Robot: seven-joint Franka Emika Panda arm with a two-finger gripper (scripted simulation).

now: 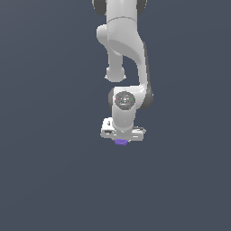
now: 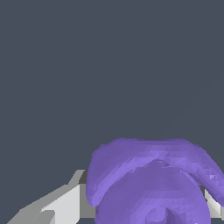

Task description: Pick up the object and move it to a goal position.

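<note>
Gripper (image 1: 122, 139) fingers (image 2: 61, 205) appear pinched on the purple berry-like blob (image 1: 121, 142) — grasp looks made. Next: carry it to the goal — none visible.

One white robot arm (image 1: 122, 54) is in the exterior view; it carries one gripper (image 1: 122, 139); no second arm or gripper shows in either view. One purple object (image 1: 121, 142) is present, a single lumpy blob; the wrist view shows that same one object (image 2: 148, 183) and part of two pale fingers (image 2: 65, 205).
</note>
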